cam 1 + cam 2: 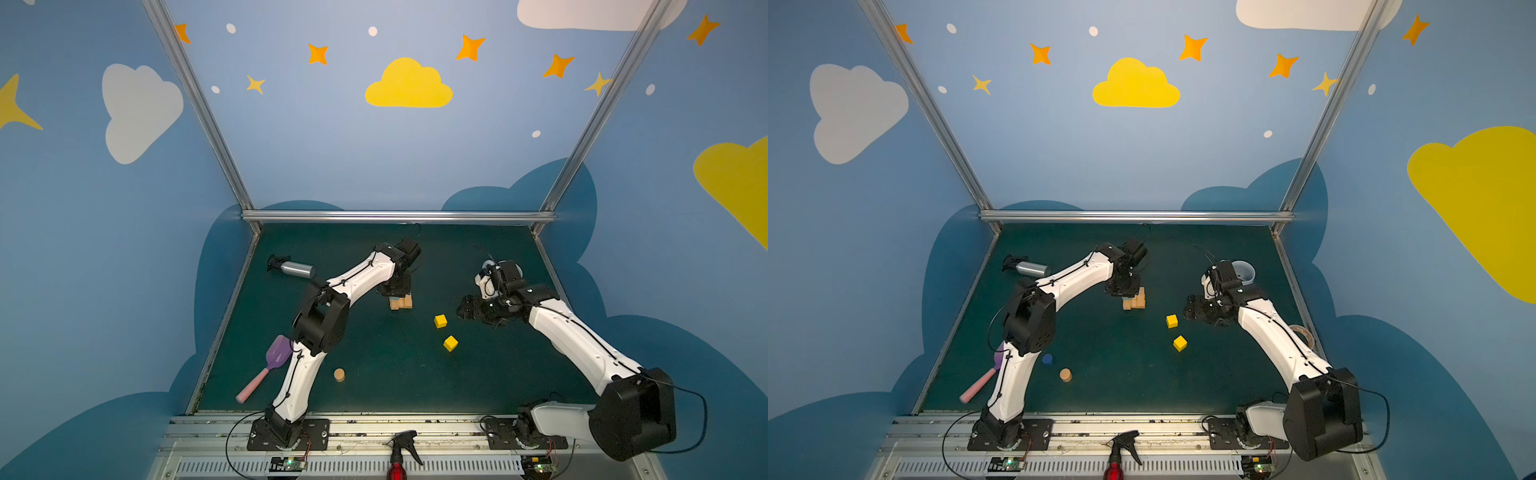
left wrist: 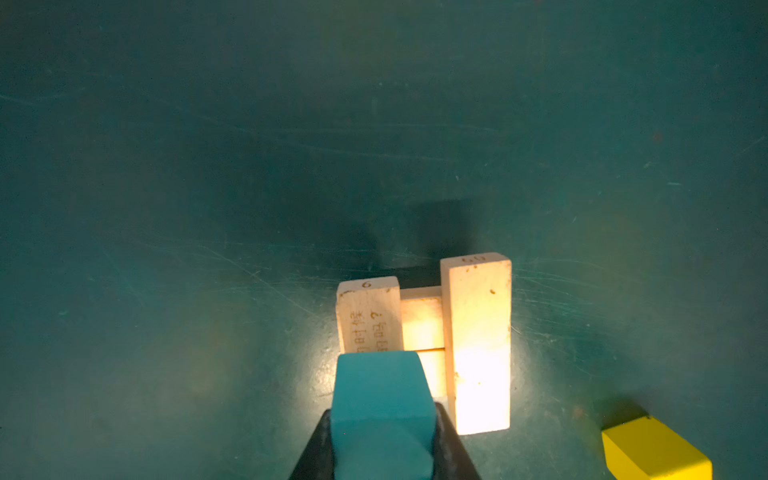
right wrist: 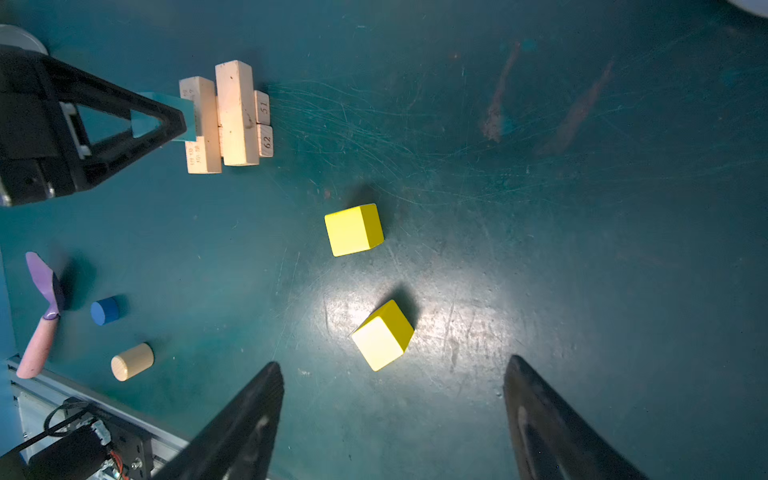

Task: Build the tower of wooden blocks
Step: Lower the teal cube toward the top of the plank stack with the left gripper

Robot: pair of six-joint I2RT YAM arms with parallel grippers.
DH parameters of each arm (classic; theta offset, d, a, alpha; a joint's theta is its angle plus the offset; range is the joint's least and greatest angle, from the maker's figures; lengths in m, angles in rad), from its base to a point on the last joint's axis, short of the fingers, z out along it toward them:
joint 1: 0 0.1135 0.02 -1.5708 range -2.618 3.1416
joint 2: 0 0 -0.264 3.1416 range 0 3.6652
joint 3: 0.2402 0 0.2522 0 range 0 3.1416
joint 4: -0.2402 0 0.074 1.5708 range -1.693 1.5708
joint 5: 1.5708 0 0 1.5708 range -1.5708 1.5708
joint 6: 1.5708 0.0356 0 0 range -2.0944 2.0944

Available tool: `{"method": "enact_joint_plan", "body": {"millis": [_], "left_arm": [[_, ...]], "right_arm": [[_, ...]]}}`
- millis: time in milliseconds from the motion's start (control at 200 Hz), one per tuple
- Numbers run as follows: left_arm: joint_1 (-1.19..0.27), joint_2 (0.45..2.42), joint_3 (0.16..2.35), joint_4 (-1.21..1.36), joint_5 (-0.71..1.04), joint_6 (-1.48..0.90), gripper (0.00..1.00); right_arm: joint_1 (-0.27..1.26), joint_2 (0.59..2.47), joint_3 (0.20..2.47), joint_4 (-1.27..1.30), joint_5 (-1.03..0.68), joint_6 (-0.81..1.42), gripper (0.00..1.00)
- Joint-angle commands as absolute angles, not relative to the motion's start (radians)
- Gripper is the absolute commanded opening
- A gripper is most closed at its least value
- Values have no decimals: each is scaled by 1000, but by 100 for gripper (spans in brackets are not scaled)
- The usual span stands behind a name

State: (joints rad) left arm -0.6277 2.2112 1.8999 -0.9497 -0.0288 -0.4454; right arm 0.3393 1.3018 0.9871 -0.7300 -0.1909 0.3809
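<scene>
Teal painted wooden cube (image 2: 382, 399) fills the foreground of the left wrist view, clamped between the narrowed jaws of the left pincer (image 3: 176, 120). And look where it hangs: right over the four tan oblong wooden planks (image 1: 401, 302), which sit near the middle of the dark green surface (image 1: 415, 386), two laid side by side below and two crossing them on top. The cube overlaps the end of one upper plank (image 3: 201, 124); whether it touches yet or hovers just above cannot be told.

So the step in hand looks like setting the teal cube onto the plank base, with the tower barely begun. The next move calls for care. The cube seems to sit off to one side, not over the gap between the upper planks, so it probably wants a nudge toward the centre. Then comes a gentle lowering, a release, and a straight lift away so the planks do not shift.

Over on the right, the right pincer (image 3: 395, 363) stands wide and empty above the two yellow wooden cubes (image 3: 353, 229), which lie apart from each other, right of the middle.

Waiting near the front-left corner are the short tan wooden cylinder (image 3: 132, 361) and the short blue cylinder (image 3: 104, 311), near each other and well apart from the base.
</scene>
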Motion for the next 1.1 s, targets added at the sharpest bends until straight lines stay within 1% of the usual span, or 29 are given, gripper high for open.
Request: {"method": "enact_joint_plan", "body": {"millis": [0,255,581,741,876,936,1036,1091], "left_arm": [[-622,2232,1910,-956,-21,-437,11],[-618,2245,1914,-953,-14,-444,13],[-614,2249,1915,-947,-3,-449,14],[-614,2250,1916,-946,-2,-448,17],[-614,2251,1916,-948,-1,-448,23],[-614,2253,1916,-950,-1,-448,28],[-615,2254,1915,-948,-1,-448,34],[-615,2253,1916,-948,0,-448,36]], "right_arm": [[333,1301,976,-733,-200,379,81],[333,1305,977,-732,-201,377,82],[331,1307,979,-732,-201,377,81],[330,1309,977,-732,-203,377,81],[331,1310,976,-732,-203,377,82],[330,1310,977,-733,-204,377,82],[330,1308,977,-732,-204,377,82],[330,1308,977,-732,-204,377,81]]}}
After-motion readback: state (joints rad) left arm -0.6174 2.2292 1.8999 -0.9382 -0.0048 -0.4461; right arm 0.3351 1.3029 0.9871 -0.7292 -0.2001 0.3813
